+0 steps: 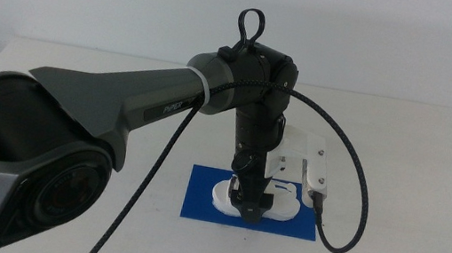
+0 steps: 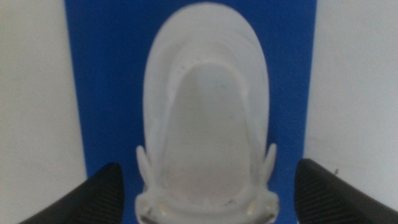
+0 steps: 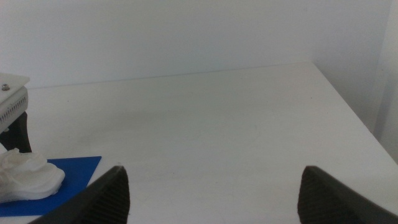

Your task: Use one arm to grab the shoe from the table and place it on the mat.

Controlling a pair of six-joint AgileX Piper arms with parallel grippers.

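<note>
The white shoe (image 1: 224, 196) lies on the blue mat (image 1: 196, 205), partly hidden by the left arm. My left gripper (image 1: 251, 209) hangs straight down over its middle. In the left wrist view the shoe (image 2: 208, 112) fills the centre on the mat (image 2: 106, 74), and the left gripper (image 2: 210, 171) is open, its jaws standing wide on either side of the shoe without touching it. The straps are partly visible. My right gripper (image 3: 214, 174) is open and empty over bare table, away from the mat; its view shows the shoe (image 3: 25, 177) and a mat corner (image 3: 74, 171).
The white table (image 1: 420, 147) surrounds the mat. The left arm's black cable (image 1: 359, 200) loops out to the right of the mat. Part of the left gripper (image 3: 15, 109) shows at the edge of the right wrist view. The table's far right edge (image 3: 348, 106) is visible there.
</note>
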